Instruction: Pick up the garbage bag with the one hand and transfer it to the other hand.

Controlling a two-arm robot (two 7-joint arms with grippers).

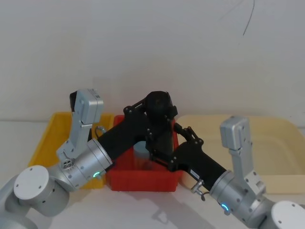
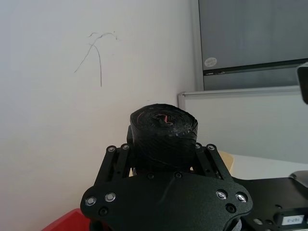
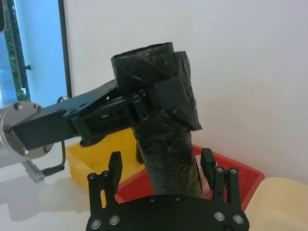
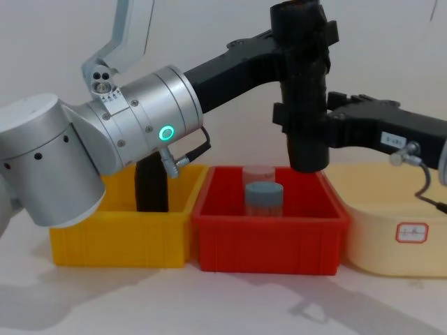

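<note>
Presently the bag (image 4: 307,146) is held upright over the red bin (image 4: 269,241), its lower end clear of the bin floor and close above the jar (image 4: 263,194). It is clamped near its top edge by the left gripper (image 4: 302,38). The right gripper (image 3: 161,166) is placed around the lower half with its fingers (image 3: 115,166) spread and a gap left on one side. A second roll (image 4: 151,183) is stood in the yellow bin (image 4: 119,241), well apart.
</note>
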